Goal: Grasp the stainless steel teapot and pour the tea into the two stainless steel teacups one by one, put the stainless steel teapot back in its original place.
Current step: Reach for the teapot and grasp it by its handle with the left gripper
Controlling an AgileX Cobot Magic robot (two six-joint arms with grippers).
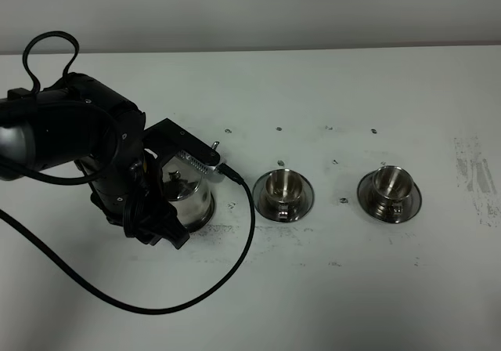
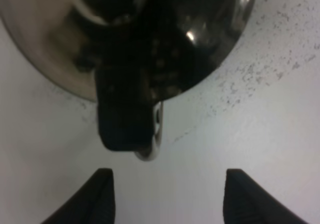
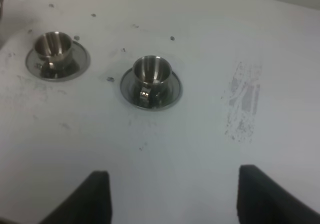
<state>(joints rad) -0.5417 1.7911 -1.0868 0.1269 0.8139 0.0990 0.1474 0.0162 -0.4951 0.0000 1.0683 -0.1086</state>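
At nine o'clock on the table point(image 1: 352, 92), seen from high, the stainless steel teapot point(image 1: 190, 202) sits under the left arm point(image 1: 70, 124); nearer teacup point(image 1: 283, 188) and farther teacup point(image 1: 389, 185) toward three, bare tabletop around. Left wrist: left gripper point(image 2: 167, 184) parted, empty, teapot just ahead. Right wrist: right gripper point(image 3: 172, 184) parted, empty, over open table

Teapot partly covered and blurred
The left arm point(image 1: 78, 128) hides part of the stainless steel teapot point(image 1: 192, 202) and what is under it from above; the left wrist view shows it blurred and cut off by the edge.
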